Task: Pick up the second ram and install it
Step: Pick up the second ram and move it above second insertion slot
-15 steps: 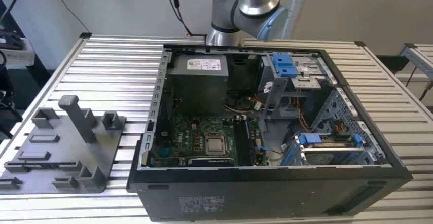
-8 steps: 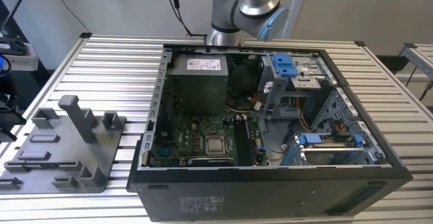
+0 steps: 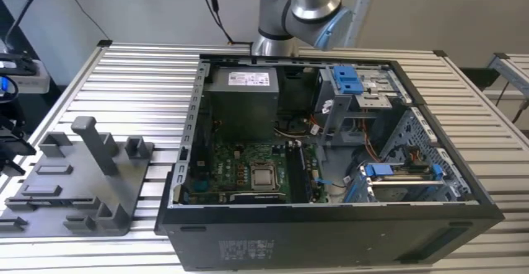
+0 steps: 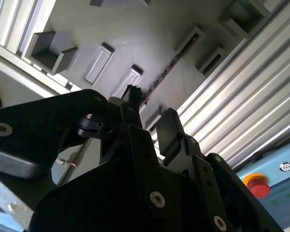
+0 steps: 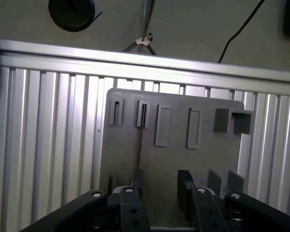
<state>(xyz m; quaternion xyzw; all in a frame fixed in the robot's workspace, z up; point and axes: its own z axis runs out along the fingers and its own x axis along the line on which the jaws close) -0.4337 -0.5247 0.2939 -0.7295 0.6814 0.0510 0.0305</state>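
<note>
The second ram [image 5: 141, 130] sits just ahead of our gripper [image 5: 160, 180]
On edge in the grey tray [image 5: 174, 159] — its long side points away from our open, empty jaws.

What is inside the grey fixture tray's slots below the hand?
The second ram stands on edge in one narrow slot of the fixture tray; its lower part, sunk in the slot, is covered.

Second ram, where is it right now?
In the first wrist view the second ram stands edge-on in a slot of the grey fixture tray on the slatted table, close to the open gripper.
</note>
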